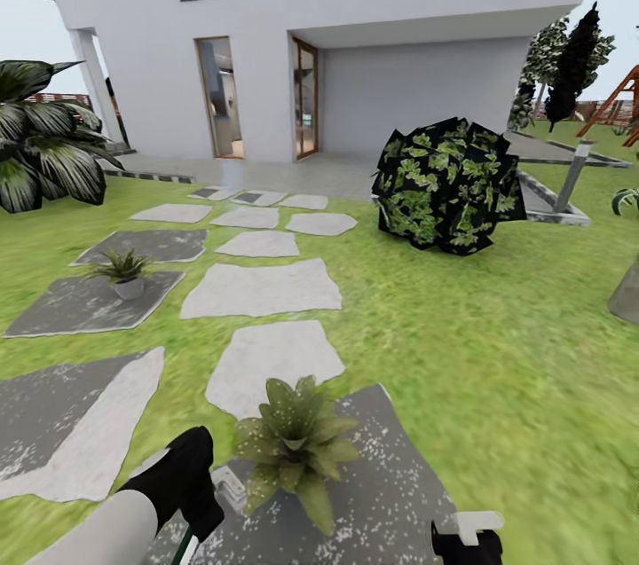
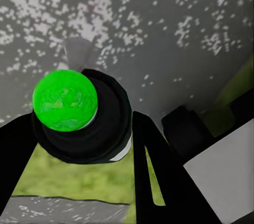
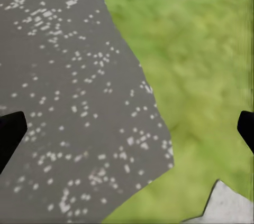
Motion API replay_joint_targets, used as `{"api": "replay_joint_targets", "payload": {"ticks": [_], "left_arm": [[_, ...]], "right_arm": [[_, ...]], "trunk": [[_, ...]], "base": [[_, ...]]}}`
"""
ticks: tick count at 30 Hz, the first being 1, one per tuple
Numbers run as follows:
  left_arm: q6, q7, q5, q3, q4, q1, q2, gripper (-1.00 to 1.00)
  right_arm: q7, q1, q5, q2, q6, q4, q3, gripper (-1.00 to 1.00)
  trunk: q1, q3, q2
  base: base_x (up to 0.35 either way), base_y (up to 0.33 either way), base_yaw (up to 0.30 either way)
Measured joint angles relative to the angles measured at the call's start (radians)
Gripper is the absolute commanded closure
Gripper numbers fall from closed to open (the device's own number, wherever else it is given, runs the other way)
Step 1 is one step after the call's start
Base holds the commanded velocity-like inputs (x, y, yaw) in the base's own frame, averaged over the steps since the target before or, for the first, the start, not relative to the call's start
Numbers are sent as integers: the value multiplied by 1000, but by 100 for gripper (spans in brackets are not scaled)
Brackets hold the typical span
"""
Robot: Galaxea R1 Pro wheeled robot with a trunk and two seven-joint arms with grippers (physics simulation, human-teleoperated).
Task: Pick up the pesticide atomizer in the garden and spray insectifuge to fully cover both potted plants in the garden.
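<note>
Left gripper (image 2: 79, 145) clamped on bottle (image 2: 79, 115) (green-topped here), just beside near plant (image 1: 295, 441); right gripper (image 3: 127, 129) spread wide, empty. Spraying step; next, nozzle aimed at its leaves, then far plant (image 1: 124, 268).

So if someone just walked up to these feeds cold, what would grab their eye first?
Probably the bright green ball atop a dark bottle, held between the left fingers over a speckled slab. Next, the near potted plant on that slab just ahead of the robot, with a second plant further up on the left. Then the white house behind.
</note>
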Motion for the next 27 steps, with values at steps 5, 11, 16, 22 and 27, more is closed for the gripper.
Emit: {"api": "replay_joint_targets", "payload": {"ticks": [5,11,16,22,27], "left_arm": [[1,2,0,-2,-1,0,0,100],[3,1,1,-3,-2,-8,-3,100],[6,-5,3,-3,-2,-21,-6,100],[58,-27,7,-6,-7,-128,-32,100],[75,-147,-9,-14,-8,-179,-28,100]], "right_arm": [[0,0,0,0,0,0,0,-100],[0,0,0,1,0,0,0,-100],[1,0,0,0,0,0,0,-100],[2,0,0,-2,0,0,0,-100],[2,0,0,-3,0,0,0,-100]], "trunk": [[0,0,0],[0,0,0],[0,0,0],[0,0,0],[0,0,0]], "base": [[-71,-266,238],[-209,-226,273],[-232,-202,63],[-234,-198,1],[-183,-142,0]]}}
